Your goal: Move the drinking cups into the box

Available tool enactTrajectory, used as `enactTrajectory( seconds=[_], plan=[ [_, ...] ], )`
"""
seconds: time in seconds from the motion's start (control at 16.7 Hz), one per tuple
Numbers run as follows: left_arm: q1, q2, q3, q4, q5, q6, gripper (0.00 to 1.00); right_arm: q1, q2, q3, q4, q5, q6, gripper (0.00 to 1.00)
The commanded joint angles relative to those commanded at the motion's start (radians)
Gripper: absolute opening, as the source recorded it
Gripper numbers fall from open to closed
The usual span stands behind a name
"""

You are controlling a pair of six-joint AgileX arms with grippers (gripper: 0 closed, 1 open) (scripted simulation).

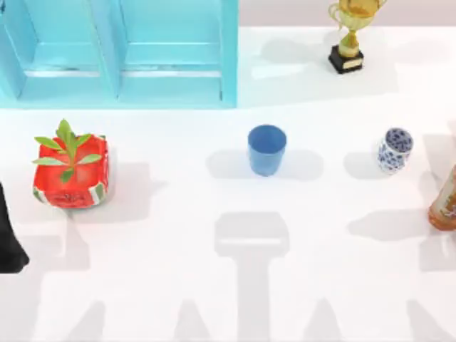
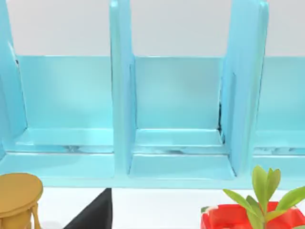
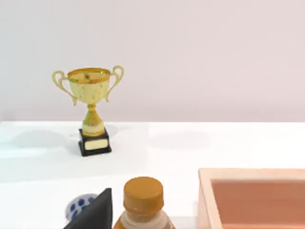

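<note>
- the blue cup [image 1: 267, 149] stood upright mid-table; the patterned cup [image 1: 394, 149] stood well to its right, near the amber bottle [image 1: 445, 201].
- both looked light, stiff and smooth, so probably slippery; gripping across the rim seemed best.
- whether either arm's pincer was wide or narrow, i could not tell.

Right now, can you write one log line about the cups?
plain blue tapered cup: upright, table middle | white cup with blue flowers: upright, right of it | both outside pink box | nothing gripped
</note>
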State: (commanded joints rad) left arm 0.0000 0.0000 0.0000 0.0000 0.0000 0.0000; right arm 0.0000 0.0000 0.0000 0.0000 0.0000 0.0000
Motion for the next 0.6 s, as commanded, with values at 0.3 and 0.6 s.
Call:
enactTrajectory(
  seconds=[0.3,0.6],
  plan=[
    [0.0,0.0,0.0,0.0,0.0,0.0,1.0,0.004,0.057,0.054,-0.037,0.0,0.004,1.0],
    [0.0,0.0,0.0,0.0,0.0,0.0,1.0,0.024,0.328,0.31,-0.212,0.0,0.026,1.0]
  ],
)
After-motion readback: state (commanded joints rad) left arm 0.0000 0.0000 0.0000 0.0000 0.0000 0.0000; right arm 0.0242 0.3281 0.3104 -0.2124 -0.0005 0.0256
